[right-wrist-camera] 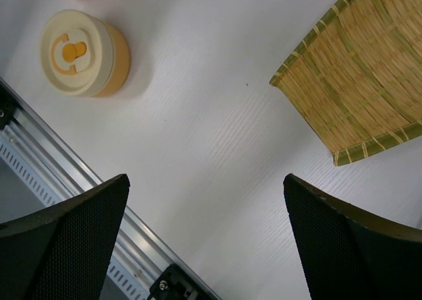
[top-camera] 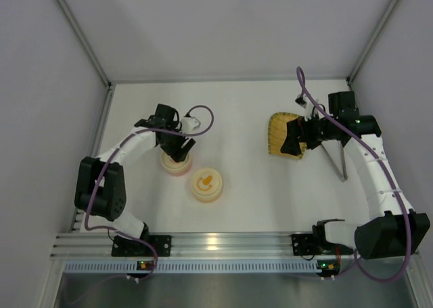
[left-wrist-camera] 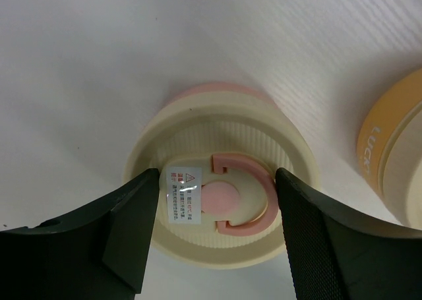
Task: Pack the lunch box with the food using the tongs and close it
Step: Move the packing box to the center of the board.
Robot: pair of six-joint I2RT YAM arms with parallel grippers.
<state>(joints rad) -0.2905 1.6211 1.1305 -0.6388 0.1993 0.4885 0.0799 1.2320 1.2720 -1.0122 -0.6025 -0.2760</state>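
Lunch box: two round tubs, the pink box and the orange box, stand just beside each other on the worktop, left of middle. Both have their cream lids on.
Food: none can be made out. The visible part of the tray shows only weave, and the rest is hidden under the right arm.
Tongs: lying flat on the worktop just right of the tray, with neither pincer on them.
Left pincer: gripping the pink box's lid, one jaw on each side of the pink handle.
Right pincer: released, jaws wide and empty, hanging over the tray's right side.
Done: nothing of the packing shows, so I judge this an early stage.
Left to do: take a lid off, pick up the tongs, carry the food into the box, and put the lid back on.
Step in hand: probably shifting the pink box over the worktop with the left pincer.
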